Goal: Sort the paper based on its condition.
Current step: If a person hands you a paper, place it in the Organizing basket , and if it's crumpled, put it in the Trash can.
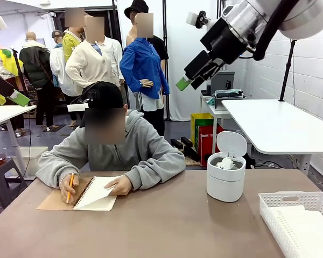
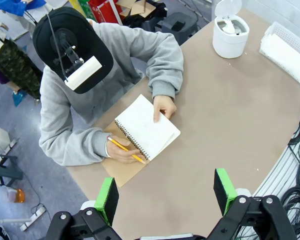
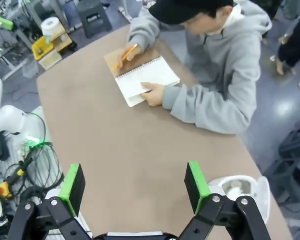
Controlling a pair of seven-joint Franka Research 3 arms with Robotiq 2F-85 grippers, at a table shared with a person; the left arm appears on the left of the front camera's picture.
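The left pincer (image 2: 166,192) hangs high over the brown tabletop (image 1: 167,220), its green pads spread wide and nothing between them. The right pincer (image 3: 135,182) is also raised, spread and empty.

In the front view a person (image 1: 124,150) sits at the tabletop's 12 o'clock edge. One hand (image 1: 66,185) holds a yellow pencil (image 1: 71,189) on a spiral notebook (image 1: 94,194), and the other hand (image 1: 120,186) rests on the open page. At 3 o'clock from the notebook stands a white bin (image 1: 225,185) with its lid (image 1: 231,143) tipped up and a crumpled paper wad (image 1: 226,160) inside. At 4 o'clock from the bin, a white basket (image 1: 290,198) at the tabletop's edge holds smooth sheets (image 1: 307,228) lying flat.
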